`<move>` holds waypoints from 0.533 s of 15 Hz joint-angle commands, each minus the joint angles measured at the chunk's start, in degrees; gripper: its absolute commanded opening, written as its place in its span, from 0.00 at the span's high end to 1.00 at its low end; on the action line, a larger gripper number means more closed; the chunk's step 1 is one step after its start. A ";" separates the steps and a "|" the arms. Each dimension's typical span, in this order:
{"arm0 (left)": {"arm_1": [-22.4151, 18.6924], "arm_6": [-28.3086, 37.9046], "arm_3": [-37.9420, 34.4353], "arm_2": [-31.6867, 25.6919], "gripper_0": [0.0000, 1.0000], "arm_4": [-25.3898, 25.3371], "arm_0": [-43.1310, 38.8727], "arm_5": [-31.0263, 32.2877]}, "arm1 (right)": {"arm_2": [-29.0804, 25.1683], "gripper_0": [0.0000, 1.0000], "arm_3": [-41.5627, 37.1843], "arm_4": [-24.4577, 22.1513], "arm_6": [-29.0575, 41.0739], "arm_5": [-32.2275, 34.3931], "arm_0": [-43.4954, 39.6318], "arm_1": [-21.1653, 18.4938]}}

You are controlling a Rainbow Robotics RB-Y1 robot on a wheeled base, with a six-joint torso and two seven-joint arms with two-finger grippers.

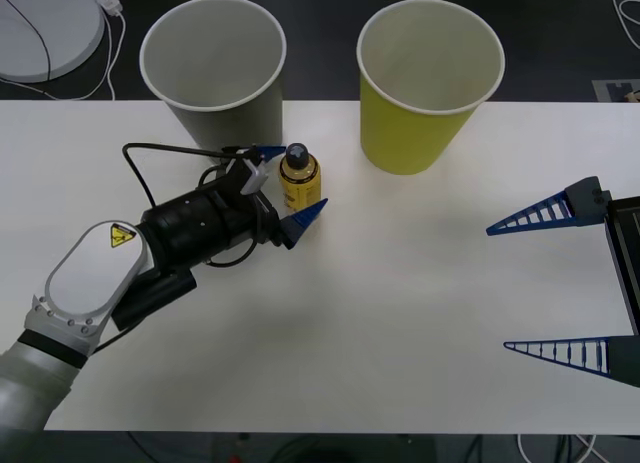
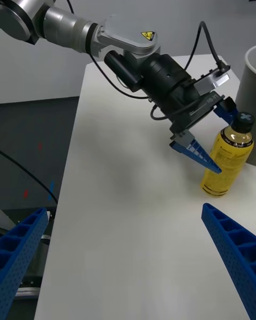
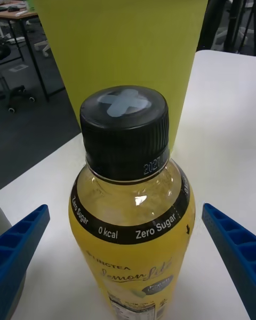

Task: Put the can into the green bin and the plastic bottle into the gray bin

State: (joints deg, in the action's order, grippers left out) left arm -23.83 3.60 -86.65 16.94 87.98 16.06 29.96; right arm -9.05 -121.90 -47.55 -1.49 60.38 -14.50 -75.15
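Yellow plastic bottle [image 1: 300, 180] stands upright between the left gripper's [image 1: 290, 186] spread jaws, beside the gray bin [image 1: 214, 68]; the right gripper [image 1: 545, 283], well apart, gapes too.

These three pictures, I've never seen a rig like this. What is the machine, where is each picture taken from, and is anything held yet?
It is a two-armed robot at a white table. One camera looks down from above; the other two sit on the wrists. The left gripper has its blue fingers open on either side of the plastic bottle, which stands upright, not yet gripped. Behind stand the gray bin and the green bin. The right gripper waits open at the table's right side.
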 commanded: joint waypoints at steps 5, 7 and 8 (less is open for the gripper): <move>0.80 0.71 1.66 -0.07 0.00 0.88 1.61 0.01 | 0.00 0.00 0.00 0.00 0.00 0.00 0.00 0.00; 1.07 0.80 1.66 0.02 0.00 2.46 1.96 0.10 | 0.00 0.00 0.00 0.00 0.00 0.00 0.00 0.00; 1.42 0.80 1.66 0.02 0.00 2.73 1.96 0.01 | 0.00 0.00 0.00 0.00 0.00 0.00 0.00 0.00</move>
State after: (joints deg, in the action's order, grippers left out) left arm -22.65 4.38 -84.98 16.95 90.47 18.01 30.02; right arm -9.05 -121.90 -47.55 -1.49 60.38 -14.50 -75.15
